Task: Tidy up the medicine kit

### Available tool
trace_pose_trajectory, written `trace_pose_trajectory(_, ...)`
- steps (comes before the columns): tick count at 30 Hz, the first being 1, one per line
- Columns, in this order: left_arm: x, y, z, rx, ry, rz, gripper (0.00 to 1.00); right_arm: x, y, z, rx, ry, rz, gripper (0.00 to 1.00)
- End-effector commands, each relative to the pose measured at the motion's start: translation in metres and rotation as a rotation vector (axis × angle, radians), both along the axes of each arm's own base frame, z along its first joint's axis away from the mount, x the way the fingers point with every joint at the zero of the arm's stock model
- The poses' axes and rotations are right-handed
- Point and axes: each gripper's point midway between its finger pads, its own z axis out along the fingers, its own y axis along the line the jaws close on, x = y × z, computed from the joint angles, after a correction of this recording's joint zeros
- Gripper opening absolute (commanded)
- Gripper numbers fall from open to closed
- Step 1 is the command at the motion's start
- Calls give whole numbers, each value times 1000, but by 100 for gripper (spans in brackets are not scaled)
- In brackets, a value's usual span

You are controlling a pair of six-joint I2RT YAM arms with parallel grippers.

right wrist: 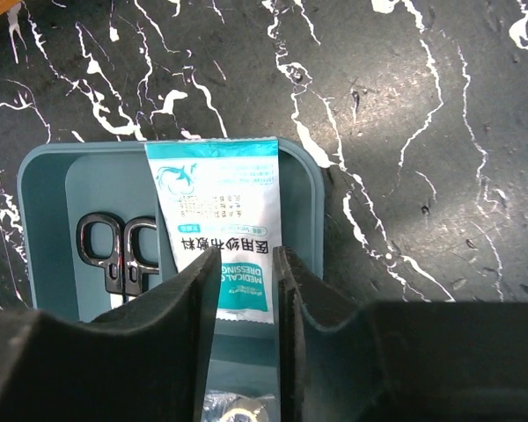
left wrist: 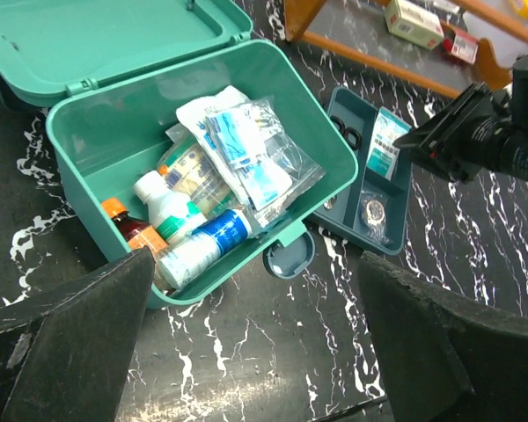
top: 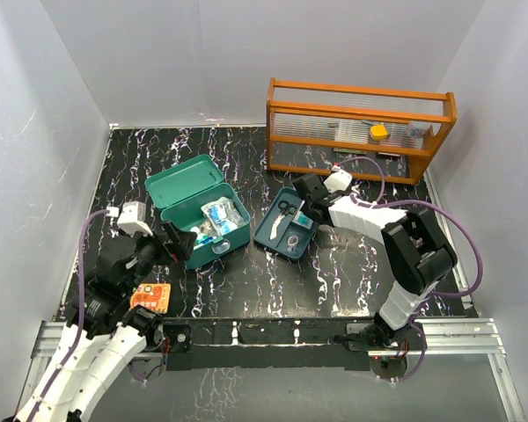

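While its lid (top: 178, 183) stood back, the medicine kit (top: 202, 257) sat left of centre on the table in the top view, its insert tray (top: 262, 231) lying out at three o'clock; packing looked part done. At the left wrist, glossy bottles (left wrist: 172, 211) and crinkly pouches (left wrist: 246, 154) filled the smooth teal box, and the left gripper (left wrist: 255, 264) gaped empty. At the right wrist, the right gripper (right wrist: 246, 255) held its jaws narrowly parted over a flat dressing packet (right wrist: 216, 185) beside metal scissors (right wrist: 114, 251). Seating the tray and latching were left.
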Motion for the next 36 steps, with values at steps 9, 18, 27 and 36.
trace_pose_trajectory(9, 13, -24, 28, 17, -30, -115, 99, 36, 10, 40, -113, -64, 185, 27)
trace_pose_trajectory(18, 12, -33, 33, 16, -11, -165, 99, 48, 11, -8, -166, 25, 222, 24)
trace_pose_trajectory(27, 11, -47, 35, 4, 0, -241, 98, 37, 17, 8, -92, 3, 236, 30)
trace_pose_trajectory(36, 31, -87, 72, -13, 26, -411, 91, 22, 11, 88, 15, -137, 275, 39)
